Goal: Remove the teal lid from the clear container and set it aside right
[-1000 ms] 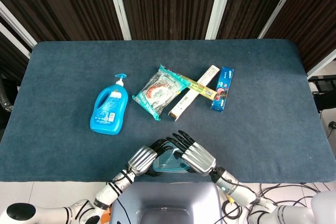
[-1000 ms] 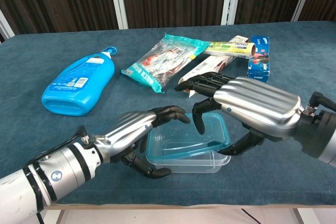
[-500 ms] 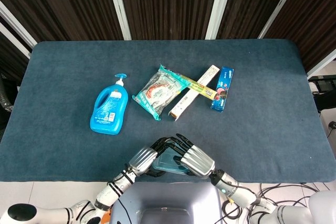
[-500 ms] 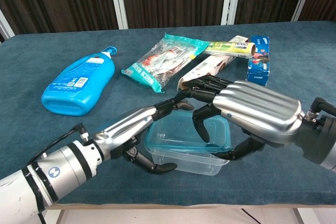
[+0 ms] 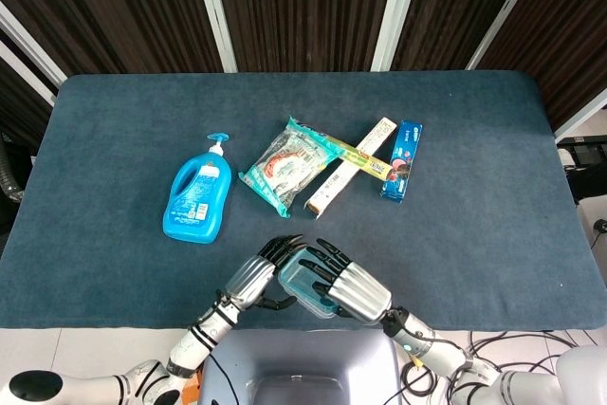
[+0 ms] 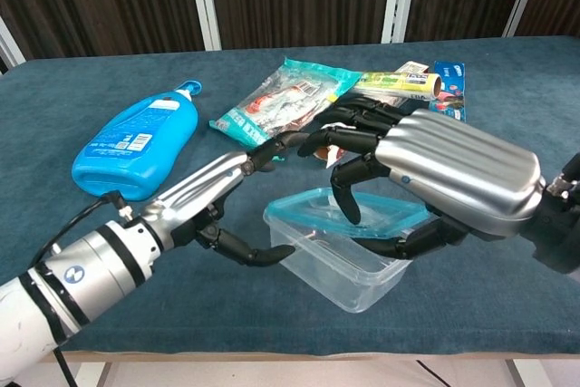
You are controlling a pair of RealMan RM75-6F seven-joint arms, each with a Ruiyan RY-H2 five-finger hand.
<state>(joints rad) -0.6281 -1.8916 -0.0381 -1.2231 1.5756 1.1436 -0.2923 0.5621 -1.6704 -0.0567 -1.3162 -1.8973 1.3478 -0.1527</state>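
Blue cloth table (image 5: 474,263), dark slatted wall behind | near front edge, clear container (image 6: 349,265) tilted, gripped by left hand (image 6: 222,197) | right hand (image 6: 426,183) curled over teal lid (image 6: 349,215), lid apparently still on | left: lift off, place right | beyond: blue bottle (image 5: 197,198), snack bag (image 5: 289,165), boxes (image 5: 400,160); right side open.
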